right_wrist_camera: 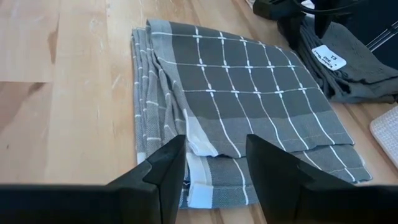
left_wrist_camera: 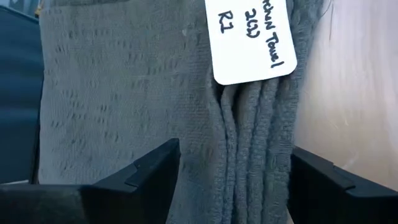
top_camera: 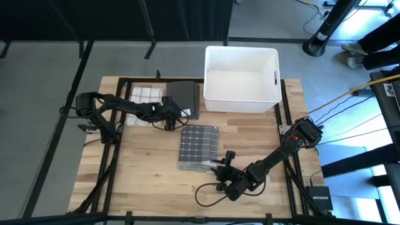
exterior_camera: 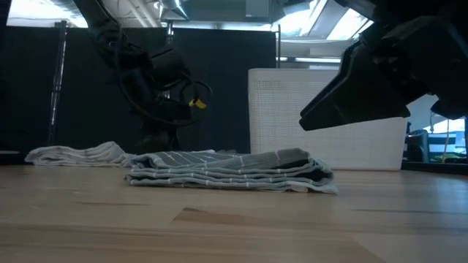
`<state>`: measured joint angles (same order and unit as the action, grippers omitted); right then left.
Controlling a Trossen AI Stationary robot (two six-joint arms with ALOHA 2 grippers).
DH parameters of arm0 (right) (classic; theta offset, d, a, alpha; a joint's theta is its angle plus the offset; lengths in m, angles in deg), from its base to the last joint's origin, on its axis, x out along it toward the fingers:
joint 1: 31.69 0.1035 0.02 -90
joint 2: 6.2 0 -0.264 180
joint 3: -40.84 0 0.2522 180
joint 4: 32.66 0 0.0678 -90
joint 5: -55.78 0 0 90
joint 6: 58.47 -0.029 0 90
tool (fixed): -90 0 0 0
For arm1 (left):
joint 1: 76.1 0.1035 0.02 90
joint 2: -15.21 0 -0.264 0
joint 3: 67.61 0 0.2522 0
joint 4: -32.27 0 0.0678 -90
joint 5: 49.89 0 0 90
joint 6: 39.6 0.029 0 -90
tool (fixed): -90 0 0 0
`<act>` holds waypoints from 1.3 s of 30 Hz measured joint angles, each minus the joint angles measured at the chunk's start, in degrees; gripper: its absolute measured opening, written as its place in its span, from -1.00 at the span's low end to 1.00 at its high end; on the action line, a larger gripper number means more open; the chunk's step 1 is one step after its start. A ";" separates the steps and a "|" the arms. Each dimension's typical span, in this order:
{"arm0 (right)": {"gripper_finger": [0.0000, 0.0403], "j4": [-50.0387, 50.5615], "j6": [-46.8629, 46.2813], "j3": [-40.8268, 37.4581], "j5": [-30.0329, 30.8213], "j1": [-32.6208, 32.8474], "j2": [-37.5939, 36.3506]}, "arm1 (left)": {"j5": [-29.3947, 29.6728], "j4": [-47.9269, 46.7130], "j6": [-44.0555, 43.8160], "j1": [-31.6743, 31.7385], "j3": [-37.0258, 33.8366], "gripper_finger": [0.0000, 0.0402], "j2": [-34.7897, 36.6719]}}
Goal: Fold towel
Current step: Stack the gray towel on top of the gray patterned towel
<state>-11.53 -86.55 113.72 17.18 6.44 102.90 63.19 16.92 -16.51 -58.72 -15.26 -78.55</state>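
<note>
One checked towel (top_camera: 200,147) lies folded on the desk (top_camera: 144,169).
Right gripper (right_wrist_camera: 214,163) hovers at its edge, fingers apart; left gripper (left_wrist_camera: 233,171), fingers apart, straddles a grey tagged cloth (left_wrist_camera: 124,93).

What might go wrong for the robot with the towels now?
The checked towel is folded, but its layers look loose at one edge. The right hand, open just beside it, might snag a layer and undo the fold. The left hand, open over the plain grey towel, might pinch its paper tag.
</note>
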 joint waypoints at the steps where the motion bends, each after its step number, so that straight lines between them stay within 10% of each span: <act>1: -0.15 -0.03 -0.02 0.01 0.00 0.00 0.00 | -0.02 -0.03 0.00 -0.01 0.00 0.19 -0.01; 18: -0.15 -0.01 -0.10 0.01 0.00 0.02 -0.02 | -2.96 2.47 -0.30 0.71 -0.11 -0.89 -4.03; 39: -0.15 -1.39 -0.81 0.01 -1.53 0.04 -0.04 | -3.16 -12.06 -13.78 -9.92 5.85 -0.90 11.52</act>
<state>-12.92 -87.36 113.73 15.65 6.48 102.86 60.03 4.86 -30.29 -68.65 -9.40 -67.03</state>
